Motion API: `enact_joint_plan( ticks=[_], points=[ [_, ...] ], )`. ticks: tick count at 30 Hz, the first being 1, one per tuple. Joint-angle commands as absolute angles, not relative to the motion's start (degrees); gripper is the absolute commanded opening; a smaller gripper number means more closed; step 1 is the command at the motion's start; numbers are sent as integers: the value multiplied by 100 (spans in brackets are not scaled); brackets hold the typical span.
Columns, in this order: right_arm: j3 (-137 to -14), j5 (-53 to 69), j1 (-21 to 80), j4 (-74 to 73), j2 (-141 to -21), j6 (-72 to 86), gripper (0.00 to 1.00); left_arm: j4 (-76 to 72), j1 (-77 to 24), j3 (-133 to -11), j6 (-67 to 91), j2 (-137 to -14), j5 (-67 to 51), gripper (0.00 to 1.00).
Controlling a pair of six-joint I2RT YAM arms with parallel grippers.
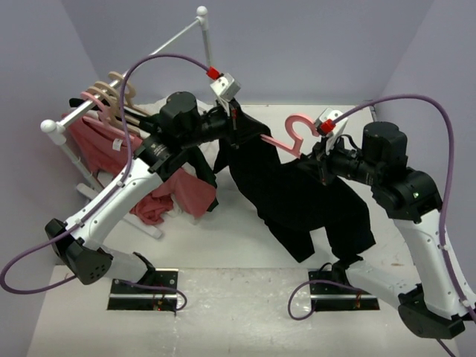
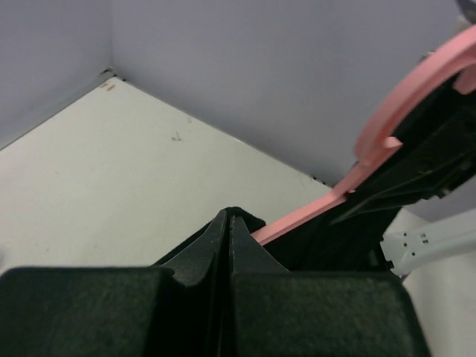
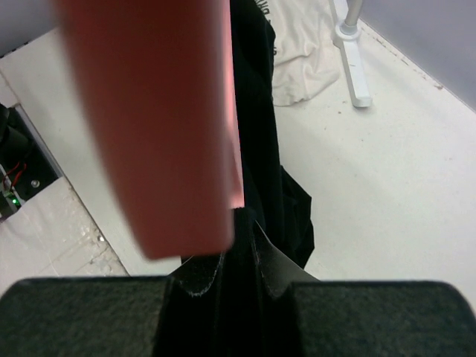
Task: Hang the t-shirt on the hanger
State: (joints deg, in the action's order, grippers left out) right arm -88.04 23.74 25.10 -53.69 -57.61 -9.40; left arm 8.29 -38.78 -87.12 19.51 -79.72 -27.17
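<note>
Held aloft over the table (image 1: 245, 316), draped on the hanger (image 1: 277, 141), with left gripper (image 1: 236, 123) and right gripper (image 1: 324, 159) each pinched shut on the t-shirt (image 1: 297, 197), risks slipping off the sloped arm under uneven pull.

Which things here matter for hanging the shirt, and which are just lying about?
Job: black t-shirt, pink hanger, left end effector, right end effector.
Lying about: clothes rack, salmon-pink shirt, spare hangers.

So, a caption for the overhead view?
Left end effector and right end effector hold a black t-shirt and pink hanger aloft.
</note>
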Motion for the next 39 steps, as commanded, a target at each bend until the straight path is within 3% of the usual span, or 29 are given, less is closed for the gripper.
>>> enact_joint_plan(
  ticks=[1,10,16,24,39],
  points=[
    [-8420,2513,2535,-4143,-5578,-774,0,648,-3985,-9010,1565,-8007,-3677,0],
    [-7002,1320,2518,-2708,-4654,160,0,737,-3990,-8922,1822,-7691,-3205,0],
    [-7163,1259,2514,-2894,-4841,507,0,-420,-3999,-8410,2771,-7578,-2605,0],
    [-7027,2258,2515,-2778,-4672,475,0,-497,-4136,-8746,3094,-8217,-2756,0],
    [-6788,2034,2505,-2420,-4959,499,0,-554,-4372,-8606,2961,-8183,-2844,0]
  ],
)
